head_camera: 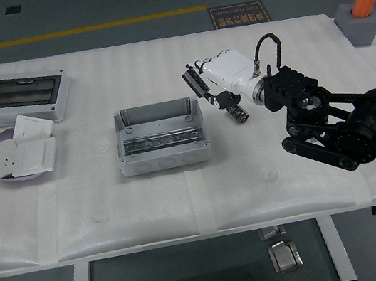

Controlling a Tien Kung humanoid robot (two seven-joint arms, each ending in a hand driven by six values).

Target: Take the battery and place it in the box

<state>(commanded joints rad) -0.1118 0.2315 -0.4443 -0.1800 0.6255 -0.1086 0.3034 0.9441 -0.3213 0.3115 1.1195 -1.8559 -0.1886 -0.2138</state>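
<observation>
Battery [236, 112] held in right robot hand [220, 81], long axis tilted, lower end pointing near-right, just right of box [161, 136].

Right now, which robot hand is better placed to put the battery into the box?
The right robot hand: it holds the small black cylindrical battery just right of the open grey plastic box. No left robot hand is in view.

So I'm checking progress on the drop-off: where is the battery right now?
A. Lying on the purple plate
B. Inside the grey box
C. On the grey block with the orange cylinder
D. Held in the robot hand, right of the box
D: the right robot hand grips the battery in the air, just right of the box, not yet over it.
</observation>
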